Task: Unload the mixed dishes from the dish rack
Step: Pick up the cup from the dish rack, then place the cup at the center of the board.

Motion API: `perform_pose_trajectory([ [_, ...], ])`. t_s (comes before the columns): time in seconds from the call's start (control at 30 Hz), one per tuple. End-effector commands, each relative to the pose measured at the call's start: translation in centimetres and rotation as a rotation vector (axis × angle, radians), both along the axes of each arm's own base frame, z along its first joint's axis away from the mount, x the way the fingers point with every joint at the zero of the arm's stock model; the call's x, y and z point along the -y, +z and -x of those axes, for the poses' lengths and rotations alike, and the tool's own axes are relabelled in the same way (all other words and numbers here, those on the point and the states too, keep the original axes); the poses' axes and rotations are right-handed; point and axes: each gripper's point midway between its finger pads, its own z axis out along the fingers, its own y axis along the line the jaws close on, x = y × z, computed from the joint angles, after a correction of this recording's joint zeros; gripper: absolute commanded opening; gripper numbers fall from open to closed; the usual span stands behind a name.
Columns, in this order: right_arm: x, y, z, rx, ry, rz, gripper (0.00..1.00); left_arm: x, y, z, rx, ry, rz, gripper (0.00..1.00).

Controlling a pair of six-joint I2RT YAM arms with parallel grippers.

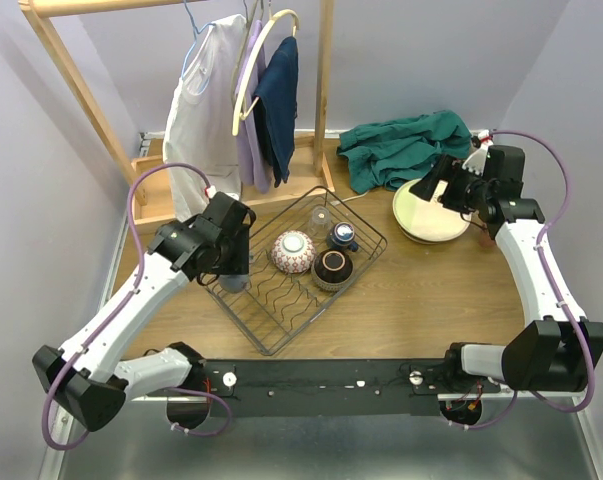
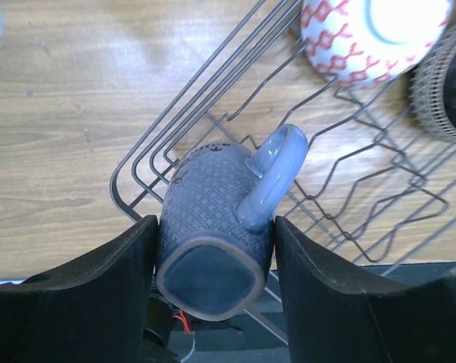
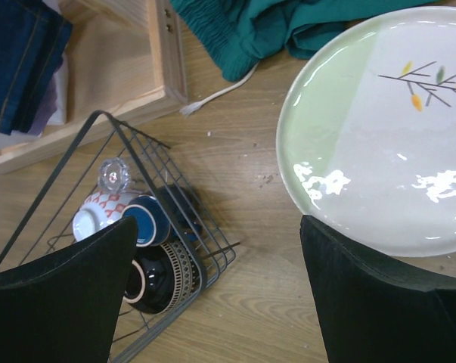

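Pinching a grey mug (image 2: 205,197) between the fingers (image 2: 99,287) of the left gripper (image 2: 214,231) in the left wrist view, holding it sideways with handle upward, at a corner of the rack (image 2: 137,162); cannot tell if touching the wires. Showing a patterned bowl (image 2: 364,38) deeper inside.

Holding the fingers (image 3: 61,287) of the right gripper (image 3: 218,227) spread wide in the right wrist view, gripping nothing, hovering just beside a plate (image 3: 379,136) on the table (image 3: 235,302).

Looking from the top: finding inside the rack the patterned bowl, a dark bowl (image 1: 332,267), a blue cup (image 1: 342,236) and a glass (image 1: 321,215); finding behind the plate a green cloth (image 1: 406,148).
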Motion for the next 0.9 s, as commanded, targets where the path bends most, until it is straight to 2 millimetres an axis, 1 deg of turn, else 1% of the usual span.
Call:
perform_pose_trajectory([
  [0.0,-2.5,0.5,0.8,0.033,0.132,-0.073,0.95,0.2,3.1,-0.4,0.103,0.01,0.074,0.0],
  [0.03,-3.3,0.6,1.2,0.038,0.173,-0.101,0.95,0.5,3.5,-0.8,0.129,0.017,0.098,0.0],
  [0.07,-3.7,0.7,1.3,0.041,0.192,-0.118,0.95,0.8,3.5,-0.9,0.14,0.023,0.121,0.0],
  [0.1,-4.2,0.8,1.5,0.043,0.215,-0.132,0.95,1.2,4.1,-0.9,0.165,0.033,0.171,0.0],
  [0.13,-5.1,1.2,1.9,0.056,0.262,-0.161,0.95,2.1,4.8,-1.6,0.208,0.035,0.225,0.0],
  [0.17,-5.6,0.9,2.3,0.047,0.283,-0.182,0.95,2.6,4.6,-1.6,0.209,0.038,0.263,0.0],
  [0.2,-5.9,1.1,2.5,0.05,0.299,-0.198,0.95,2.9,5.3,-1.6,0.244,0.046,0.311,0.0],
  [0.23,-6.7,1.5,2.9,0.069,0.341,-0.222,0.95,3.8,6.3,-2.4,0.288,0.077,0.39,0.0],
  [0.27,-6.9,1.7,3.0,0.07,0.35,-0.244,0.95,4.0,6.0,-2.4,0.294,0.097,0.425,0.0],
  [0.3,-7.2,1.5,3.5,0.069,0.366,-0.262,0.95,4.3,6.8,-2.3,0.322,0.106,0.481,0.0],
  [0.33,-8.4,2.2,4.0,0.095,0.419,-0.285,0.95,5.2,8.0,-2.9,0.362,0.128,0.569,0.0],
  [0.37,-8.7,2.4,4.3,0.095,0.428,-0.313,0.95,5.4,7.4,-2.9,0.361,0.139,0.593,0.0],
  [0.4,-9.1,2.1,4.7,0.089,0.441,-0.332,0.95,5.5,8.1,-2.9,0.386,0.151,0.634,0.0],
  [0.43,-9.6,3.0,4.9,0.129,0.475,-0.348,0.95,5.8,8.8,-3.3,0.419,0.158,0.678,0.0],
  [0.47,-10.0,3.2,5.3,0.125,0.482,-0.378,0.95,6.0,8.3,-3.4,0.414,0.18,0.704,0.0],
  [0.5,-10.3,3.5,5.5,0.136,0.495,-0.393,0.95,6.0,8.8,-3.3,0.43,0.186,0.735,0.0],
  [0.53,-10.9,3.2,6.0,0.145,0.523,-0.413,0.95,6.2,9.7,-3.7,0.463,0.189,0.777,0.0],
  [0.57,-11.4,4.0,6.3,0.168,0.535,-0.441,0.95,6.5,9.1,-3.7,0.457,0.197,0.797,0.0],
  [0.6,-11.8,4.3,6.6,0.179,0.547,-0.458,0.94,6.6,9.7,-3.7,0.469,0.213,0.844,0.0],
  [0.63,-12.6,4.3,7.0,0.207,0.577,-0.474,0.94,6.9,10.6,-3.9,0.498,0.211,0.894,0.0],
  [0.67,-13.0,4.6,7.4,0.199,0.58,-0.51,0.94,7.2,10.1,-3.9,0.489,0.214,0.915,0.0],
  [0.7,-13.4,4.6,7.7,0.201,0.591,-0.526,0.94,7.3,10.5,-3.9,0.491,0.229,0.96,0.0],
  [0.73,-14.4,5.2,8.1,0.24,0.632,-0.536,0.93,7.6,11.4,-4.1,0.516,0.225,1.007,0.0],
  [0.77,-15.0,5.0,8.5,0.22,0.638,-0.566,0.93,7.9,10.8,-4.1,0.506,0.222,1.025,0.0],
  [0.8,-15.5,4.9,8.7,0.218,0.653,-0.579,0.93,8.2,11.1,-4.1,0.507,0.218,1.054,0.0],
  [0.83,-16.6,5.7,9.4,0.26,0.7,-0.589,0.92,8.5,11.9,-4.2,0.519,0.217,1.104,0.0],
  [0.87,-17.1,5.7,9.7,0.248,0.707,-0.611,0.92,8.8,11.5,-4.1,0.503,0.209,1.12,0.0],
])
